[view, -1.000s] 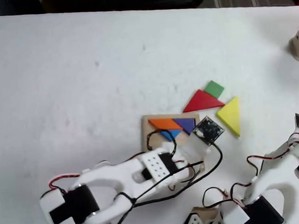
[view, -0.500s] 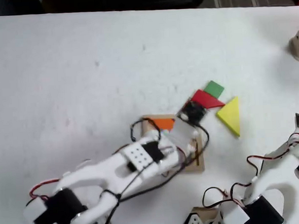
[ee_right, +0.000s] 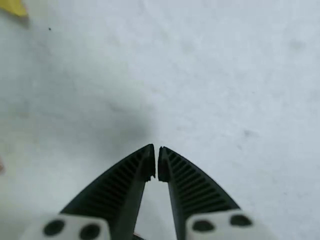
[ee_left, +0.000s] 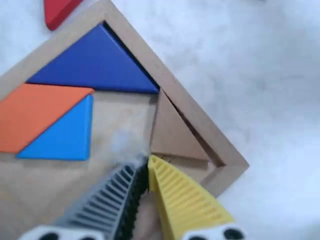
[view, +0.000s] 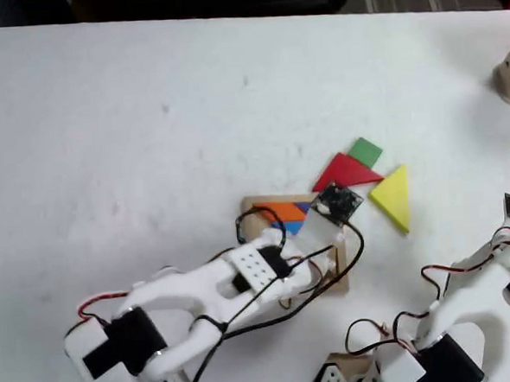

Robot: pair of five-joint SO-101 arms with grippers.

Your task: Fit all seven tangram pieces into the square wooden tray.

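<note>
Hovering over the square wooden tray, the left gripper has its grey and yellow jaws pressed together with nothing between them. The tips point at the bare tray floor just beside a plain wood-coloured triangle, which sits against the tray's rim in one corner.

- Three more pieces are in the tray: a dark blue triangle along the rim, an orange piece and a light blue triangle. The three sit edge to edge.
- From the high view, the left arm lies across the near part of the tray, reaching in from the near left.
- Three pieces are on the white table, just beyond the tray's far right corner: a red triangle, a green square at its far side, and a yellow triangle to its right. They lie close together.
- The right gripper hangs above bare table, its black jaws all but closed with only a thin slit between the tips, holding nothing.
- The right arm sits at the near right, well apart from the tray.
</note>
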